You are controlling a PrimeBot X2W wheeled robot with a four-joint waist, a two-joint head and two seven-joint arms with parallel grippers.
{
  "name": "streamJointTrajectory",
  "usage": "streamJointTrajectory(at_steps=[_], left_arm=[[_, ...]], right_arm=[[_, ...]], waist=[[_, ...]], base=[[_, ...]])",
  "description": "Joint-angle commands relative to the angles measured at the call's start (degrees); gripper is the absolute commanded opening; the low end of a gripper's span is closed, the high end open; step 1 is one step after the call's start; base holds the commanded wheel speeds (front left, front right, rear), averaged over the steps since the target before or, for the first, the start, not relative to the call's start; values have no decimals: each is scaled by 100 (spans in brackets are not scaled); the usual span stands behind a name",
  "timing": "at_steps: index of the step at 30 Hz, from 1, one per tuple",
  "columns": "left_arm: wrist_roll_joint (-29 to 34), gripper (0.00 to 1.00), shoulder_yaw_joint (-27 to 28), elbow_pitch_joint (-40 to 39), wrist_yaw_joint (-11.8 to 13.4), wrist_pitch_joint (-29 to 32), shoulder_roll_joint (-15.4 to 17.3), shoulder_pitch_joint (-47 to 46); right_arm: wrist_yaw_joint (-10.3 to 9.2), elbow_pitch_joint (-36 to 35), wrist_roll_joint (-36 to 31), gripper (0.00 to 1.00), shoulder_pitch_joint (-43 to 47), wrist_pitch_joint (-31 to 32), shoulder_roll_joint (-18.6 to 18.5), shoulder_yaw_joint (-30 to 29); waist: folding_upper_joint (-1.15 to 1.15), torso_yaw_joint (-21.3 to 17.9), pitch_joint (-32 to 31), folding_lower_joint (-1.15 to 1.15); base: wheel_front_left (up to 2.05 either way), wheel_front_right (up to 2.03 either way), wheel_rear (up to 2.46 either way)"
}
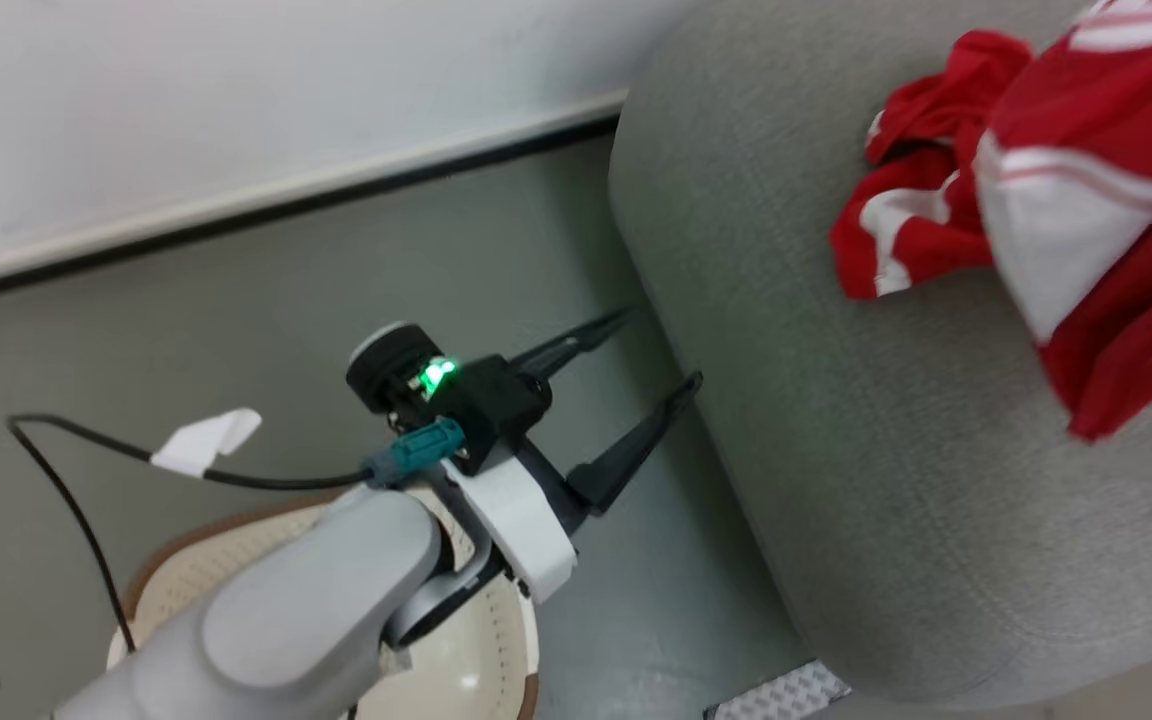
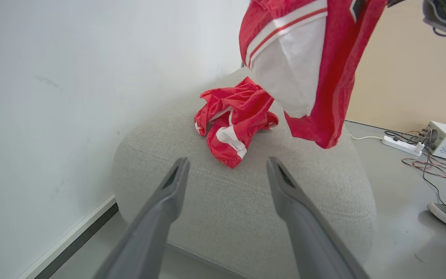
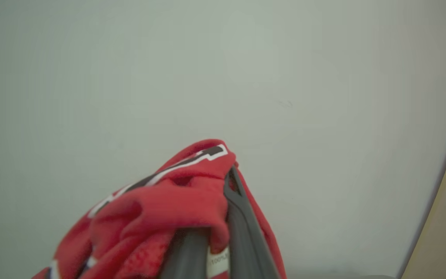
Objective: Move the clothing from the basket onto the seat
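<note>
While one piece hangs in the air, the job looks more than half done. Largest in the scene, the grey seat (image 1: 836, 450) fills the right side. At the near left, on the floor beside it, stands the basket (image 1: 186, 570). The part of its cream inside that shows past the left forearm looks bare, but the arm hides much of it, so I cannot tell whether any garment is left there.

Next in size is the hanging jersey (image 1: 1086, 220), red with a white panel and thin stripes. It is held up over the far right of the seat, out of the basket but not yet put down. A smaller crumpled jersey (image 1: 911, 200) lies on the seat top just left of the hanging one, so that piece is delivered.

The right gripper (image 3: 225, 193) has its fingers pressed together on a bunch of the hanging jersey. The left gripper (image 1: 664, 347) is spread wide and holds nothing, hovering above the floor near the seat's left edge. What remains, by my reading, is to lower and let go of the held piece, then check the basket.
</note>
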Motion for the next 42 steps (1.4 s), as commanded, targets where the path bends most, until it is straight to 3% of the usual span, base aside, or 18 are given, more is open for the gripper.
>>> streamJointTrajectory(at_steps=[1,10,14,19,23,28,32,34,35,36,42], left_arm=[[117,100,50,-120,-17,1,88,-161],[382,100,101,-509,-20,-51,191,-601],[424,100,110,-576,-31,-65,220,-710],[461,100,86,-529,-35,-98,192,-759],[449,100,60,-467,-54,-144,123,-761],[395,100,-19,-322,-99,-217,51,-612],[322,100,-19,-200,-113,-270,-34,-568],[306,100,-12,-157,-131,-287,-87,-541],[292,100,-12,-132,-138,-302,-107,-522],[281,100,-10,-99,-139,-317,-122,-500],[179,100,28,120,-154,-368,-248,-307]], right_arm=[[-13,96,51,0,-281,28,-134,-134],[-13,976,106,0,-1139,262,-905,-975],[-13,1645,24,0,-1343,499,-974,-1065],[-13,2539,-38,0,-1508,770,-887,-923],[-14,3132,-55,0,-1608,1138,-1058,-634],[-13,3487,312,0,-1686,1622,-1110,-111],[-13,3580,783,33,-1504,2219,-1278,437],[-13,3591,977,55,-1439,2406,-1310,597],[-13,3571,1035,87,-1423,2446,-1336,661],[-13,3549,1099,100,-1393,2463,-1384,707],[-13,3509,1439,100,-1130,2948,-1611,971]], waist=[[0,362,629,-1],[0,794,1465,-1],[0,864,1748,-1],[0,950,1925,-1],[0,1023,1935,-1],[0,1054,1809,-1],[0,1042,1662,-1],[0,1035,1573,-1],[0,1029,1522,-1],[0,1022,1468,-1],[0,968,953,-1]], base=[[0,0,0],[0,0,0],[0,0,0],[0,0,0],[0,0,0],[0,0,0],[0,0,0],[0,0,0],[0,0,0],[0,0,0],[0,0,0]])
